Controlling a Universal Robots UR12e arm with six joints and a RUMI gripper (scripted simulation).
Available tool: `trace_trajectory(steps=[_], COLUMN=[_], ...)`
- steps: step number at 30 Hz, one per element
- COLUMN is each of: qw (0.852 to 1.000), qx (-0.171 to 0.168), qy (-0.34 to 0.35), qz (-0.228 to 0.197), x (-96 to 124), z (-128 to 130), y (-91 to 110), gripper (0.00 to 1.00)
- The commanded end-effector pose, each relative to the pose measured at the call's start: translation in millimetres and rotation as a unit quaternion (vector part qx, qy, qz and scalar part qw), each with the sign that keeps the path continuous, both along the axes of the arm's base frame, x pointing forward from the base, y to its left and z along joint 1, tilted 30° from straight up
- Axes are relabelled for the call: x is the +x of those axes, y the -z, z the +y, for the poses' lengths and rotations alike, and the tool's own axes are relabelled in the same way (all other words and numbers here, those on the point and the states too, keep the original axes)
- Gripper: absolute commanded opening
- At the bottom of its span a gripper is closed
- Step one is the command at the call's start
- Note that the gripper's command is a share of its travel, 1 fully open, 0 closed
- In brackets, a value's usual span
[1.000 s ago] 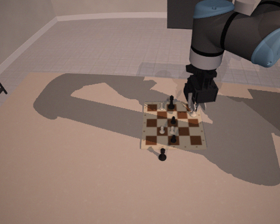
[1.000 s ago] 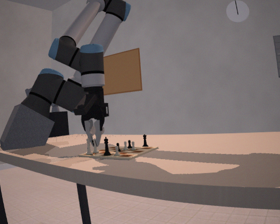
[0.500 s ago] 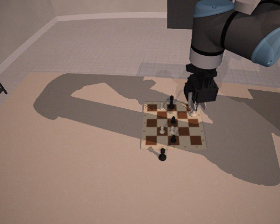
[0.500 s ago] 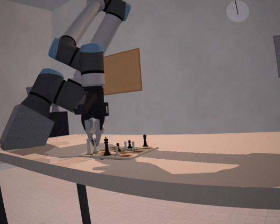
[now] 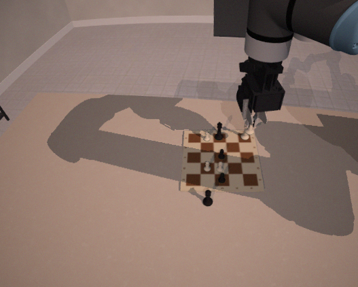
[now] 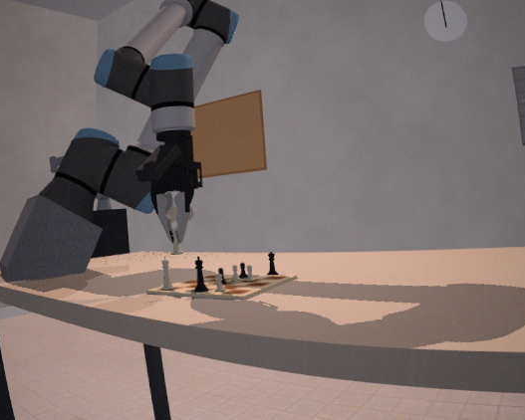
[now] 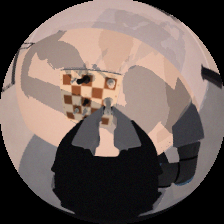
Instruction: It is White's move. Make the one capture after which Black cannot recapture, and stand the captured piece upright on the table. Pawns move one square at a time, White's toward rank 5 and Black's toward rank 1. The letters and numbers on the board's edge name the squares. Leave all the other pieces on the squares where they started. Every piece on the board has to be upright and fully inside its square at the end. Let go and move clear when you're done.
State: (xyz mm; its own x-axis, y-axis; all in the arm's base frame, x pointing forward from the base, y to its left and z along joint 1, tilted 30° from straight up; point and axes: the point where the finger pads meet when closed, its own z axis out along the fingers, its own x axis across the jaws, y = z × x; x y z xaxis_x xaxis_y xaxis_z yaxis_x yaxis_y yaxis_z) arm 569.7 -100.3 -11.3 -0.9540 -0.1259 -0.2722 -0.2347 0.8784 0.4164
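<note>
My gripper point(image 5: 252, 125) point(image 6: 175, 238) point(image 7: 108, 106) is shut on a white piece point(image 5: 249, 130) point(image 6: 176, 248) point(image 7: 108, 104), its head hidden by the fingers, and holds it upright above the board point(image 5: 262, 186) point(image 6: 241, 297). The white king point(image 5: 244, 136) point(image 6: 165, 276) point(image 7: 110, 82) stands in the corner. The black king point(image 5: 219, 133) point(image 6: 199, 277) point(image 7: 84, 80) stands two squares away, with a white pawn point(image 5: 206, 137) point(image 6: 219, 284) beside it. A black pawn point(image 5: 221, 154) point(image 6: 221, 275) stands mid-board. Two white pawns point(image 5: 207, 166) point(image 5: 220, 166) stand side by side. Another black pawn point(image 5: 221, 177) point(image 6: 242, 270) is on the near row in the top view.
A black piece point(image 5: 208, 198) point(image 6: 272, 265) stands upright on the table point(image 5: 106, 221) point(image 6: 381, 299), just off the board's near edge in the top view. The arm's shadow crosses the board and the table.
</note>
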Motion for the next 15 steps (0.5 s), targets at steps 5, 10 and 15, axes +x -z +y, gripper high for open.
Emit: trace_trajectory(steps=[5, 10, 15], qw=[1.000, 1.000, 1.000], qx=[0.001, 0.001, 0.002], qy=[-0.001, -0.001, 0.004], qz=[0.001, 0.001, 0.003], x=[-7.3, -7.4, -7.3], z=[-16.5, -16.7, -14.1], y=[-31.3, -31.7, -33.2], gripper=[0.00, 0.00, 0.00])
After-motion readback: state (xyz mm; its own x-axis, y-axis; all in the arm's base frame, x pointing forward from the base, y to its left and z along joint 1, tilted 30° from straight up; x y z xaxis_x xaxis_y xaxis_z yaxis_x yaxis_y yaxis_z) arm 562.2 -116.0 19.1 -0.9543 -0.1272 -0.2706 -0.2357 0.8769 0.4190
